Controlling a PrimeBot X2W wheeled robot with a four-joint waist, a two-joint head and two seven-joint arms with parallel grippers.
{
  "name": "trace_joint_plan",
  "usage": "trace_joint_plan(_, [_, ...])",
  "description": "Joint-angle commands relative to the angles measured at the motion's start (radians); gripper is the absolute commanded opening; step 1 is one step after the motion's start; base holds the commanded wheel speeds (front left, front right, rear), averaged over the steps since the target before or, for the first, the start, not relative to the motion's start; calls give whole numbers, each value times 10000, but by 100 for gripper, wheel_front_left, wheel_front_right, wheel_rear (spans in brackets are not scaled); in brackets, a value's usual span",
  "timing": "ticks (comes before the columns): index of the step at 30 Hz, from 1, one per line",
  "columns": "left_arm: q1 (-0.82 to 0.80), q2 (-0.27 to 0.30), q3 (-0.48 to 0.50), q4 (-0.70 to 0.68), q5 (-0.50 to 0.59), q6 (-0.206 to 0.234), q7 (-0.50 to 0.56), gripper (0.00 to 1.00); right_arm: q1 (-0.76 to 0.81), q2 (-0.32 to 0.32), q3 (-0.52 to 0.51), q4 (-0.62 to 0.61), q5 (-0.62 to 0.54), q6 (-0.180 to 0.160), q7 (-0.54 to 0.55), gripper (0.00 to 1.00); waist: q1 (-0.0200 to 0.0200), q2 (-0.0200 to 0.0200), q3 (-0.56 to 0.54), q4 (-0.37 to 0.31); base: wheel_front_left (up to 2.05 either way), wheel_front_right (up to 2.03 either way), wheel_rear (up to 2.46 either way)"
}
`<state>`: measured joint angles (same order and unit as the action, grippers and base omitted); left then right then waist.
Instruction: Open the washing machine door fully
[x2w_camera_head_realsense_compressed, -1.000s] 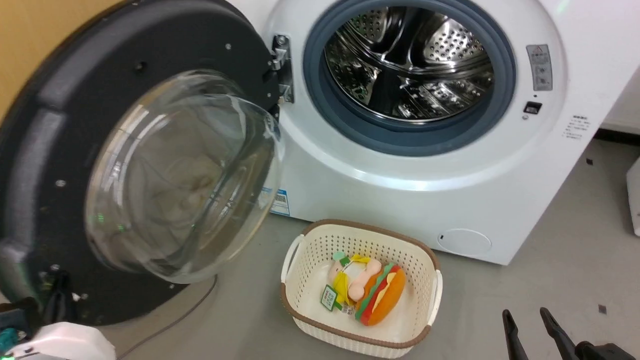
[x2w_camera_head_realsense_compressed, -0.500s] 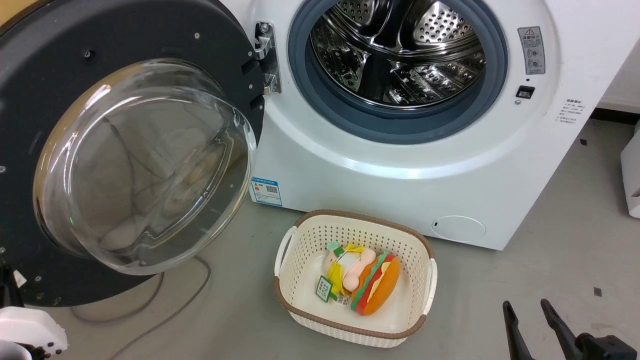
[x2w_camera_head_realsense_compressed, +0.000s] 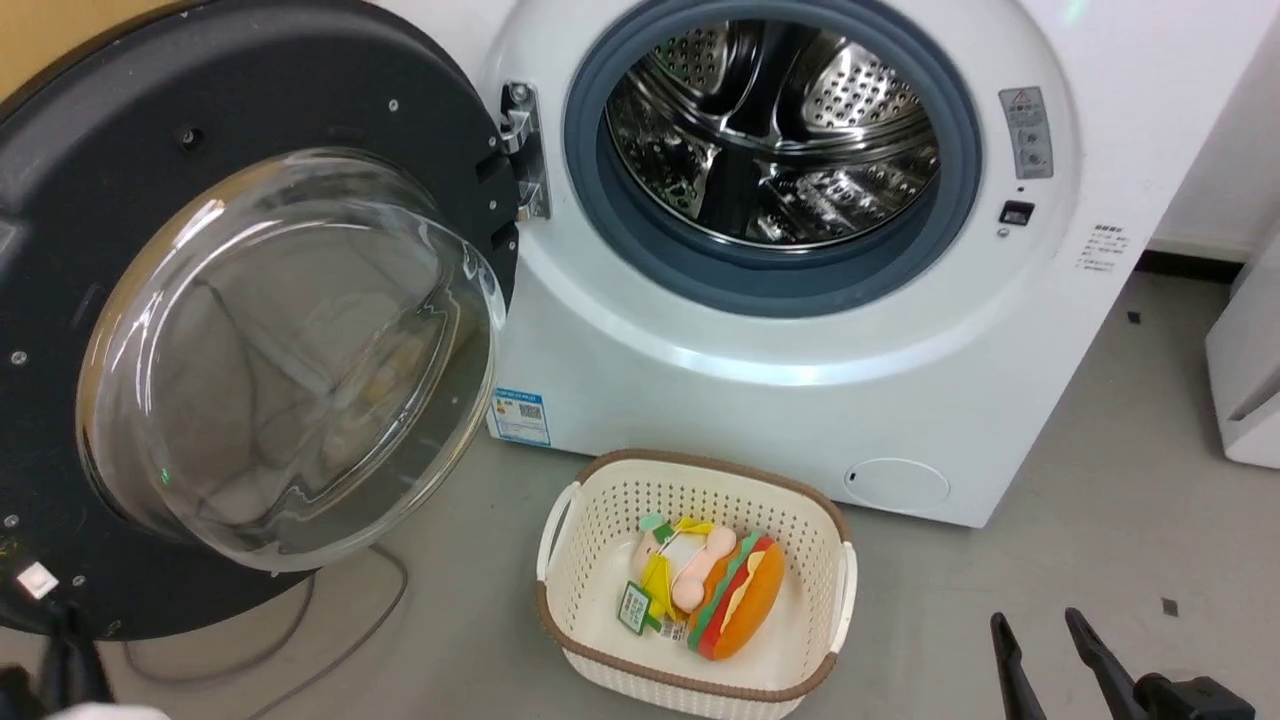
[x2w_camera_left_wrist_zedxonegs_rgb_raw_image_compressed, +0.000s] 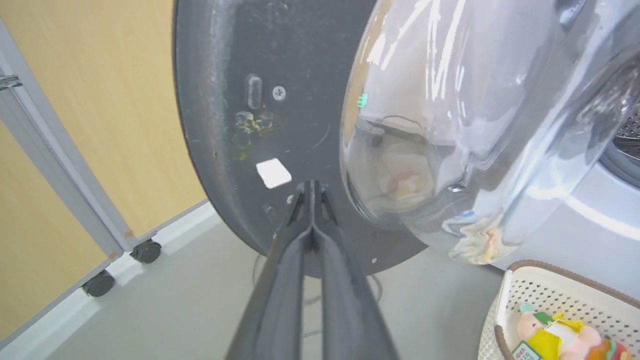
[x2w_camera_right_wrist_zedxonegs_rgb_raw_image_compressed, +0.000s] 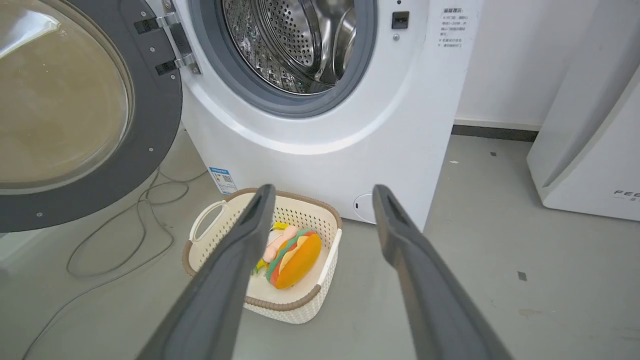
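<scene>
The washing machine door (x2w_camera_head_realsense_compressed: 300, 90) is swung wide to the left of the white machine (x2w_camera_head_realsense_compressed: 760, 400), its black inner face and clear glass bowl (x2w_camera_head_realsense_compressed: 290, 360) turned toward me. In the left wrist view the door (x2w_camera_left_wrist_zedxonegs_rgb_raw_image_compressed: 225, 100) is close ahead. My left gripper (x2w_camera_left_wrist_zedxonegs_rgb_raw_image_compressed: 311, 187) is shut with nothing in it, its tips at the door's lower rim beside a white sticker (x2w_camera_left_wrist_zedxonegs_rgb_raw_image_compressed: 273, 173); I cannot tell if they touch. It shows dark at the head view's lower left (x2w_camera_head_realsense_compressed: 65, 640). My right gripper (x2w_camera_head_realsense_compressed: 1040, 640) (x2w_camera_right_wrist_zedxonegs_rgb_raw_image_compressed: 322, 192) hangs open over the floor, apart from the door.
The steel drum opening (x2w_camera_head_realsense_compressed: 770, 130) with its grey rubber ring is uncovered. A cream basket (x2w_camera_head_realsense_compressed: 690, 680) holding plush toys (x2w_camera_head_realsense_compressed: 720, 590) stands on the floor before the machine. A cable (x2w_camera_head_realsense_compressed: 340, 620) lies under the door. A white appliance (x2w_camera_head_realsense_compressed: 1250, 380) stands right, a yellow panel on castors (x2w_camera_left_wrist_zedxonegs_rgb_raw_image_compressed: 100, 150) left.
The door has swung further left, away from the drum. My left gripper has sunk toward the bottom left corner, its pale forearm nearly gone. The head camera has also shifted.
</scene>
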<state>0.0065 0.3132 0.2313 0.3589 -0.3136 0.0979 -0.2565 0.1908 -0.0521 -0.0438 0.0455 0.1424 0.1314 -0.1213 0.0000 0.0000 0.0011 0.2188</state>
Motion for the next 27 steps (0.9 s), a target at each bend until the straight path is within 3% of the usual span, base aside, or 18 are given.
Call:
trace_joint_plan(1, [398,-313,-36,-518,177,2,-52,0,-41,18,1,24,29,-7,-66,100,0,0,-97,-20,0,0,0])
trace_joint_plan(3, [912,-771,-177,-1178,378,14,-52,0,-18,18,7,50,18,-7,-74,100,0,0,-182,-31,0,0,0])
trace_joint_plan(4, [1164,-974,-282,-1423,448,-15,-52,8,-14,18,23,62,-6,-7,-77,100,0,0,-227,-51,0,0,0])
trace_joint_plan(5, [1406,-1146,-430,-1610,534,-53,-52,42,-14,18,37,69,-31,-7,-81,100,0,0,-271,-69,0,0,0])
trace_joint_plan(7, [1781,-1422,-727,-1903,662,-137,-52,100,-20,18,45,55,-64,-7,-103,100,0,0,-320,-106,0,0,0])
trace_joint_plan(12, [2290,-1914,-1592,-2664,1212,-85,-52,100,-39,18,63,-46,-152,-7,-171,100,0,0,-393,-246,0,0,0])
trace_joint_plan(21, [1951,-2060,-3032,-3496,1943,-383,434,100,-80,18,72,-552,-652,-7,67,100,0,0,-420,-933,0,0,0])
trace_joint_plan(27, [1505,-2059,-3413,-3619,2017,-552,848,100,-81,18,247,-879,-941,-7,334,100,0,0,-440,-1466,0,0,0])
